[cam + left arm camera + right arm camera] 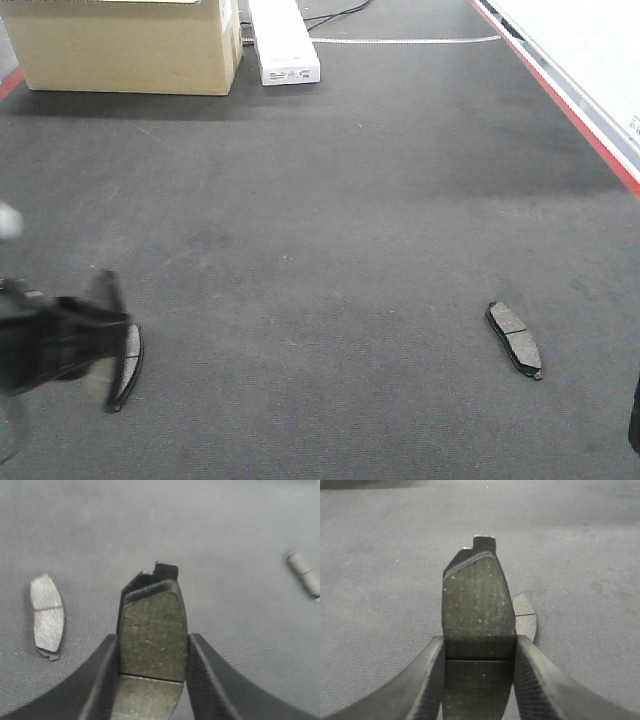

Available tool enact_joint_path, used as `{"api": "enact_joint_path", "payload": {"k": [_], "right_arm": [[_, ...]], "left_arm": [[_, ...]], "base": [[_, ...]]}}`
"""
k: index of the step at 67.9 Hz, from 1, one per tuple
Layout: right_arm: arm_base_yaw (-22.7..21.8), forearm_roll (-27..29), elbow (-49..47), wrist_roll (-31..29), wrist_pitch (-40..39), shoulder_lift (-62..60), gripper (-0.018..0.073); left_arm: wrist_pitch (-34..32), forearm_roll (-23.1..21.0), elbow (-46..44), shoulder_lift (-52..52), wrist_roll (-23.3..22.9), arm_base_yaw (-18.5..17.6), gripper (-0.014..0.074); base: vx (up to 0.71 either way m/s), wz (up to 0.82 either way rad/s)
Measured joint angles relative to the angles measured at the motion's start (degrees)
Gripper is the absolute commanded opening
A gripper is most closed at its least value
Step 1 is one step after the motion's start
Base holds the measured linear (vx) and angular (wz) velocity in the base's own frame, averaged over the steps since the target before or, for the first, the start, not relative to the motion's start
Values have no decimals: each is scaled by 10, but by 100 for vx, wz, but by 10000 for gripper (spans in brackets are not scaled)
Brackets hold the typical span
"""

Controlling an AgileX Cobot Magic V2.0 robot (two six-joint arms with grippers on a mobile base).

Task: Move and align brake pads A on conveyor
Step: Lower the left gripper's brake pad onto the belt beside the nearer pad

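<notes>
At the far left of the front view the black left gripper [95, 345] hangs well above the wide, dark charcoal textured conveyor belt [330, 230], blurred at its edges. Its wrist view shows its two curved fingers [102, 680] closed narrowly on a flat, dark grey oblong brake pad [152, 640], held by its long edges with the tabbed end pointing away. Just beside it on the belt lies a second flat grey grooved pad [47, 615], seen in the front view as a dark sliver [125, 368] at the gripper's side. Well to the right lies a third pad [515, 338], flat and angled on the belt, apart from the others. The right gripper [480, 680] barely shows in the front view, but its wrist camera shows its fingers [532, 680] likewise clamped on a dark grey pad [477, 610], with another pad [525, 617] lying on the belt just behind it, most likely that third one.

Both arms look to be in the carry-and-place step, each with a pad in hand and its partner lying below. The next move calls for lowering each held pad flat beside the resting one, long edges parallel and ends level, then opening without nudging either.

At the back stand a tan cardboard box [125, 45] and a long white rectangular unit [283, 40], with a thin red strip [560, 100] edging the belt on the right; none of these stands in the way
</notes>
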Motion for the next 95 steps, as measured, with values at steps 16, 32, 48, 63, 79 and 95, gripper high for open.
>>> {"api": "enact_joint_path", "payload": {"k": [16,32,48,63,79,95], "right_arm": [[0,0,0,0,0,0,-4],[0,0,0,0,0,0,-4],[0,0,0,0,0,0,-4],[0,0,0,0,0,0,-4],[0,0,0,0,0,0,-4],[0,0,0,0,0,0,-4]], "left_arm": [[-13,-42,-60,191,0,0,8],[-33,-85,-111,307,0,-5,24],[-40,-108,-157,400,0,-6,73],[-17,-112,-213,481,9,-6,197],[7,-112,-245,517,22,-6,388],[2,-86,-246,516,22,-6,407]], "base": [[0,0],[0,0],[0,0],[0,0],[0,0],[0,0]]}}
